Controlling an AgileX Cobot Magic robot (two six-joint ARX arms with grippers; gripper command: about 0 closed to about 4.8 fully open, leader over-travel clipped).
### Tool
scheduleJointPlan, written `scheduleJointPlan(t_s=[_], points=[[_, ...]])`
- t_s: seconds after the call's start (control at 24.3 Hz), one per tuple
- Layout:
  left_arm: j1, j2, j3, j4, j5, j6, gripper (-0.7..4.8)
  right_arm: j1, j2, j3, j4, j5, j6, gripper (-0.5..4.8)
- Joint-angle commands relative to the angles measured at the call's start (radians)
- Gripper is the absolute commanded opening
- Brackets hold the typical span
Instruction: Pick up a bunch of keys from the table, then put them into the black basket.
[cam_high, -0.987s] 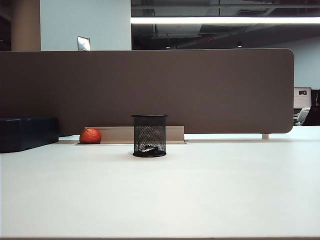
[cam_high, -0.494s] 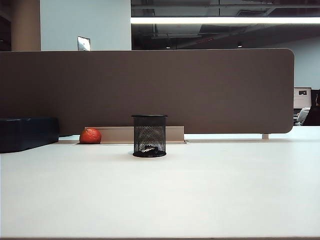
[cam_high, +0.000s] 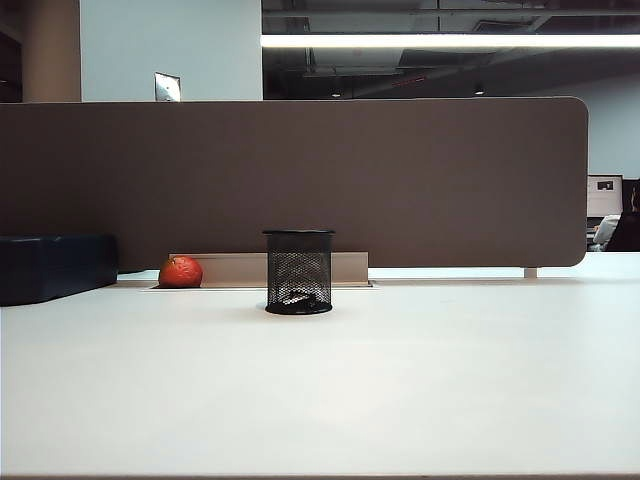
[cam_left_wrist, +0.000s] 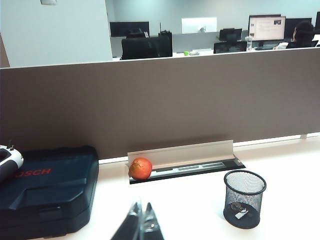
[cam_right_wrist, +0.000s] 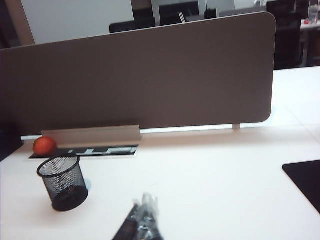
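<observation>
A: Where is the bunch of keys?

B: Down in the black basket, on its bottom. I think the job is done. The basket stands upright on the bench, with the red ball at its 9 o'clock by the brown panel.

A: Why are the arms up here?

B: Both look pulled back. The left gripper is pinched together, holding nothing. The right gripper is together too, and empty.

A: What is hard to see?

B: The keys are just a dark blur behind the mesh. The blue box is cut off at the edge.
</observation>
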Motion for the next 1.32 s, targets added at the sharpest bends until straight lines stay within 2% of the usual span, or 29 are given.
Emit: scheduleJointPlan(t_s=[0.04,0.62,0.82,1.32], points=[[0.001,-0.019,-0.025,0.026,-0.003,0.001,-0.07,0.001,-0.044,-0.044,0.062,0.008,-0.002,-0.05],[0.0,-0.099,-0.204,0.146,-0.003,-0.003,-0.07,0.002,-0.049,-0.156,0.118,0.034,-0.002,-0.05],[0.0,-0.135,-0.301,0.25,-0.002,-0.003,-0.07,0.002,-0.049,-0.181,0.12,0.035,-0.003,-0.05],[0.0,-0.206,-0.467,0.312,-0.003,-0.003,-0.06,0.002,-0.049,-0.301,0.181,0.064,-0.003,-0.05]])
